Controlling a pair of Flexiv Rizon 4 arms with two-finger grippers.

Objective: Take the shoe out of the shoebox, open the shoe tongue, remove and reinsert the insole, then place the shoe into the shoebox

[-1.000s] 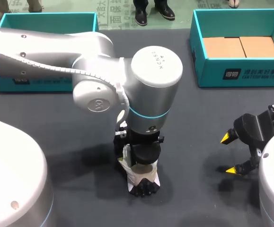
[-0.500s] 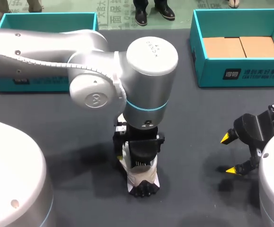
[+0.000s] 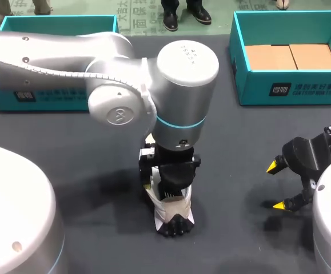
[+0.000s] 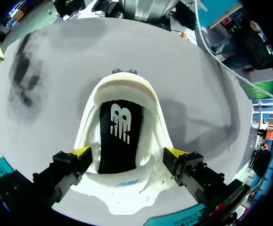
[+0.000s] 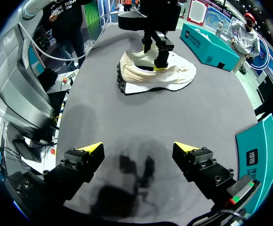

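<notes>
One rounded cream shoe (image 4: 122, 87) clamped in left gripper (image 4: 128, 154).

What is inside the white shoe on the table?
A black insole with a white logo lies inside the shoe. The upper covers one end of it.

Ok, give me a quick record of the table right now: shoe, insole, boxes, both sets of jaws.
shoe: white, black-soled, on the table, outside both boxes
insole: black, lying inside the shoe
left jaws: down at the shoe's opening; grip unclear
right jaws: open, empty, apart from the shoe
shoebox: teal, open, far right
second box: teal, far left
</notes>
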